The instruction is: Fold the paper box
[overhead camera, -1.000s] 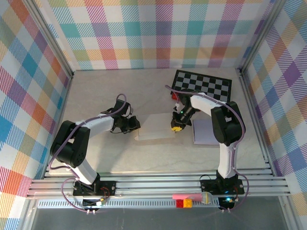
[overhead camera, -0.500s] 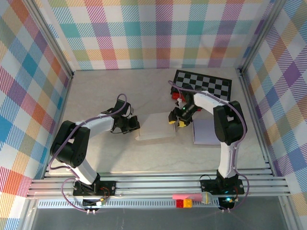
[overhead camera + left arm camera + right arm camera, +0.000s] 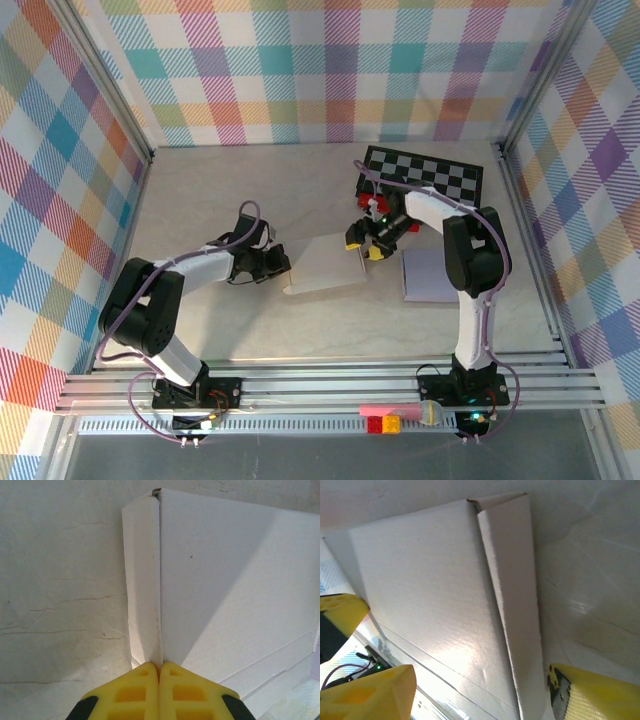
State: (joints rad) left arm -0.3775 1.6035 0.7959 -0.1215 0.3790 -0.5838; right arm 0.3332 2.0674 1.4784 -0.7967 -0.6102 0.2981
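Both flanking box (image 3: 323, 264): left pincer (image 3: 280, 263), right pincer (image 3: 364, 248)

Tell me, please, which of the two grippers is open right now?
The right gripper: its yellow fingers stand wide apart by the paper box's right flap, whereas the left gripper's fingers are pressed together at the left flap.

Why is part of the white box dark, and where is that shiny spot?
Left wrist view: a slanting shadow greys the upper left of the paper box, its lower right stays bright. Right wrist view: light glares off the box low in the middle, and the yellow fingers at the edges look soft. Top view: even light, faint shadows.
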